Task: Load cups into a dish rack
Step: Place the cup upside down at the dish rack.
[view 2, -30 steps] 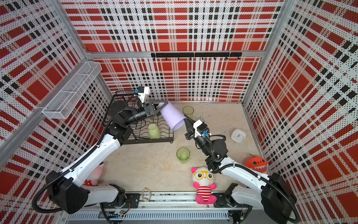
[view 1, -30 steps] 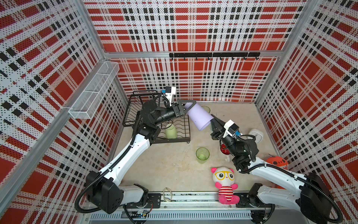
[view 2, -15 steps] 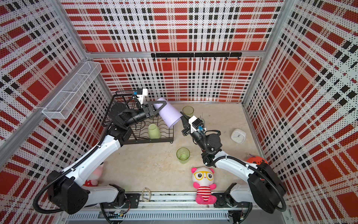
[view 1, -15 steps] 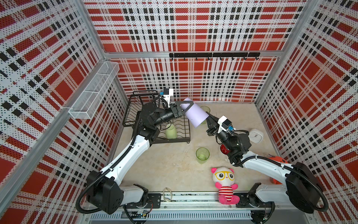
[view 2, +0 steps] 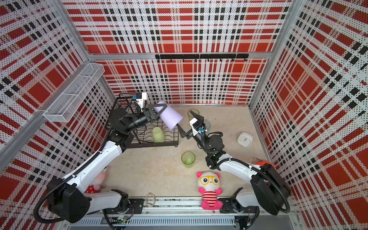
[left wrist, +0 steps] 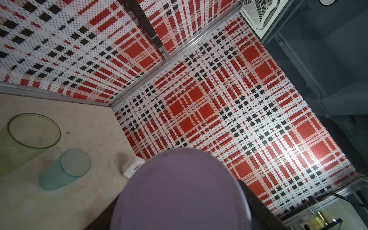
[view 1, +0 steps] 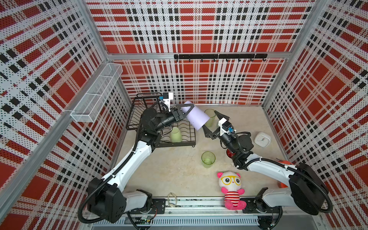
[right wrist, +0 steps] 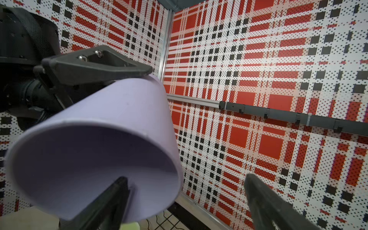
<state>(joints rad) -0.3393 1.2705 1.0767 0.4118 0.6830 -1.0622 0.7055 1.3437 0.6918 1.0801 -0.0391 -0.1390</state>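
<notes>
Lavender cup (view 1: 197,117) is clamped near its base by the left gripper (view 1: 187,112); the right gripper (view 1: 209,120) is spread wide astride its rim, which could be snagged, dislodging it.

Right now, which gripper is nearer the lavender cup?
Left. The left gripper clamps the lavender cup near its closed end, holding it aloft. The right gripper is open at the cup's mouth, one finger each side of the rim wall; contact unclear.
</notes>
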